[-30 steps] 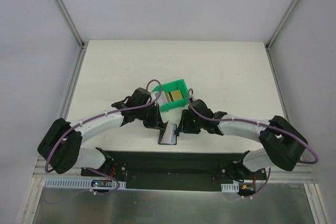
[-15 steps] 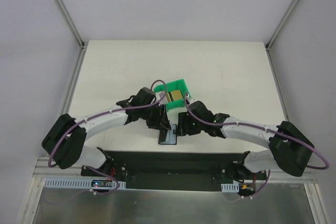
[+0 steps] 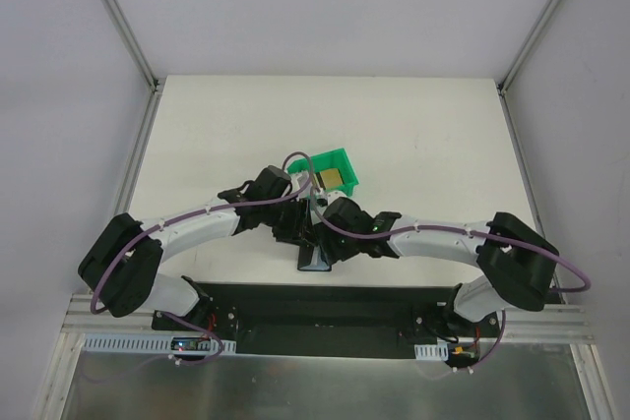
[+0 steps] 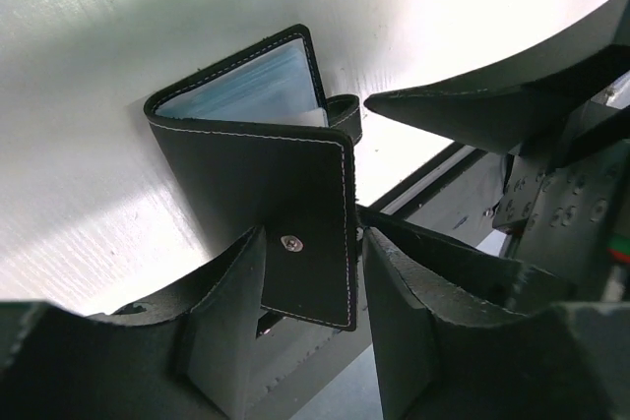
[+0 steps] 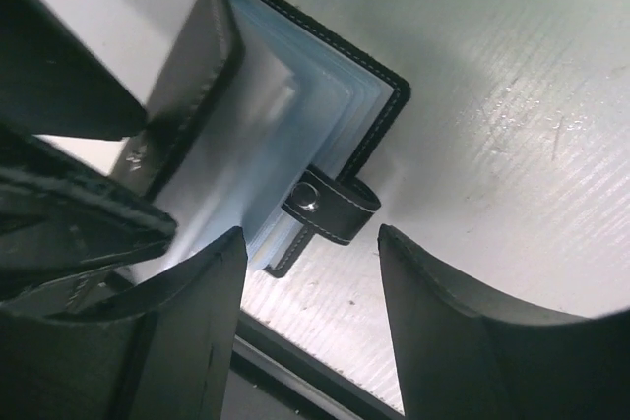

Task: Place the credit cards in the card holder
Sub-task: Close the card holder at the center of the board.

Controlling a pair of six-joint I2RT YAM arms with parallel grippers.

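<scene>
**L side:** left claw (image 4: pixel 310 243) is down near the front edge of the white table (image 3: pixel 423 145). Its fingers are parted, not clamped. The lower corner of a black cover, w/ its small metal snap stud (image 4: pixel 288 241), lies in the gap betw. them. One finger overlaps the cover's edge and the other stands just beside it. I can't tell whether either actually touches.

**Centre:** the small black stitched folding card holder (image 3: pixel 316 261) sits on the table betw. the two claws, close to the arm bases. It is half open, covers in a V. The outer cover faces my left wrist cam. The bluish-grey slotted sleeves (image 5: pixel 258 135) face the right wrist cam. As far as the top view shows, the spine runs roughly away from the bases. I see no card in any slot.

**Behind the holder, further from the bases:** green plastic open-fronted bin (image 3: pixel 340 166), w/ one gold-tan flat credit card (image 3: pixel 332 179) showing inside. Other cards can't be made out. The bin is near both wrists and apart from the holder.

**R side:** right claw (image 5: pixel 310 233) is open, nothing held. The short black strap tab (image 5: pixel 330 206) w/ its snap pokes out of the holder right at the gap betw. the fingers.

**Assessment:** the holder's mouth opens toward the right claw and its back faces the left. I judge the left is placed to steady the cover, and the right to fetch a card from the bin and feed it in along the sleeves. Loading not yet begun, in my judgement.
</scene>
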